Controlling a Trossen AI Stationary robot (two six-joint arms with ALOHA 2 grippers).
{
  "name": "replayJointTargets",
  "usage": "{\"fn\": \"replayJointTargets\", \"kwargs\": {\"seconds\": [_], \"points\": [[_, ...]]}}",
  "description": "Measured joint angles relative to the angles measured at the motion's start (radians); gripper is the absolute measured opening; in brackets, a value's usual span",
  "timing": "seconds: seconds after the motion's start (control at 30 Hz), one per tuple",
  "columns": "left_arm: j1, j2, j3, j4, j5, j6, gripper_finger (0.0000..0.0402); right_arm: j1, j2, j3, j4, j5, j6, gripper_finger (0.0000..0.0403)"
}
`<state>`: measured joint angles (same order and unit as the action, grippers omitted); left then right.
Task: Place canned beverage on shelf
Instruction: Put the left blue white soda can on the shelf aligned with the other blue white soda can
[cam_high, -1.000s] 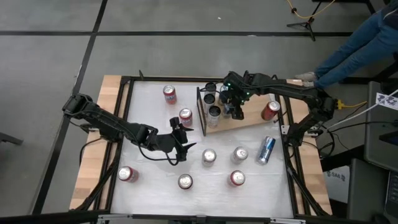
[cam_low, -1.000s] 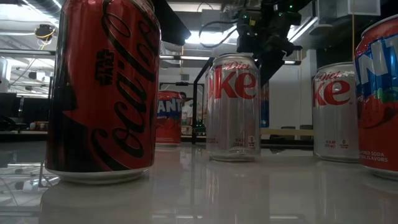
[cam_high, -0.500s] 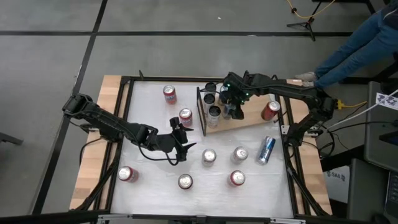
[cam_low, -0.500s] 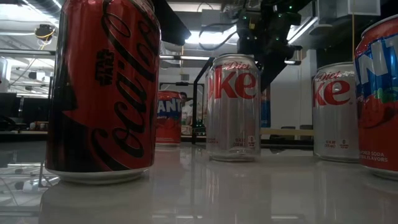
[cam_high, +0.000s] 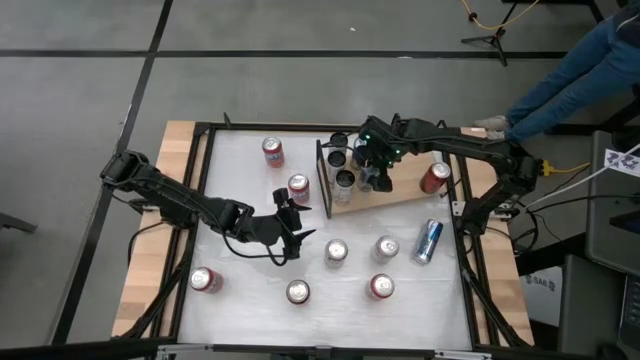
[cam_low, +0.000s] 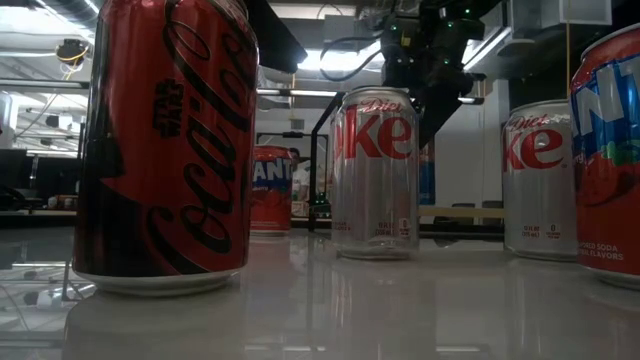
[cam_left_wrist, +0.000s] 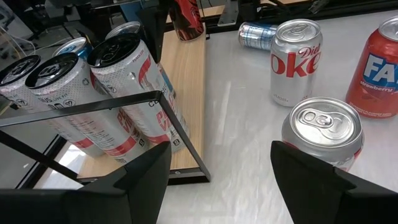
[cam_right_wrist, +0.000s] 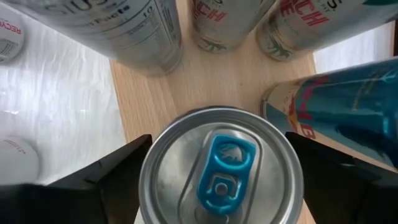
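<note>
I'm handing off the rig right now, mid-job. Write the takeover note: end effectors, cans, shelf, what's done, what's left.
Right end effector: over the shelf, fingers either side of an upright blue-tab can standing on the board; grip contact unclear.
Left end effector: open, waiting mid-table, holding nothing.
Done: tall cans stand grouped at the shelf's black frame end.
Left: confirm release and withdraw the right arm. Loose cans remain on the table, including a blue can lying on its side.

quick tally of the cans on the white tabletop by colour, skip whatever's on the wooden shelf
Red cans: 5
Silver Diet Coke cans: 2
Blue can, lying on its side: 1
Total: 8
</note>
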<state>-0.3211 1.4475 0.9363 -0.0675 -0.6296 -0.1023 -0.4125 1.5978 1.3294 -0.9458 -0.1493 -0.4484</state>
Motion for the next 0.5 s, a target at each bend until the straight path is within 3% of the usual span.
{"fn": "replayJointTargets", "kwargs": {"seconds": [0.5], "points": [[0.000,0.000,0.000,0.000,0.000,0.000,0.0266,0.000,-0.005,0.000,-0.071,0.000,0.023,0.0351]]}}
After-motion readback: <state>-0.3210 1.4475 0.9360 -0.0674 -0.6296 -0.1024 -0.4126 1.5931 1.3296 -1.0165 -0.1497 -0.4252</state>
